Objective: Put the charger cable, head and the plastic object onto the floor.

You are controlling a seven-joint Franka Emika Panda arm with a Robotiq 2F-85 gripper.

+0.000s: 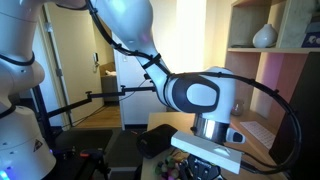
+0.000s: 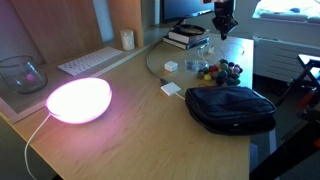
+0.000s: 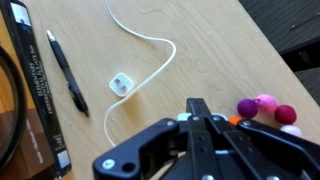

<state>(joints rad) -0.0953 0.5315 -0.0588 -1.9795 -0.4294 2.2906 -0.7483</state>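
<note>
White, thin charger cable curls on the desk away from the head. Fingers hang near the head, pressed shut, holding nothing. Shut like that, they may bump the head and push it away, not grab it.

Head beside pen on tabletop

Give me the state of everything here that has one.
gripper: shut, holding nothing.
lamp: lit, glowing pink.
head: lying on the tabletop, ungrasped.
charger cable: loose, curved across the tabletop.
black pouch: lying flat on the tabletop.
glass bowl: upright.
</note>
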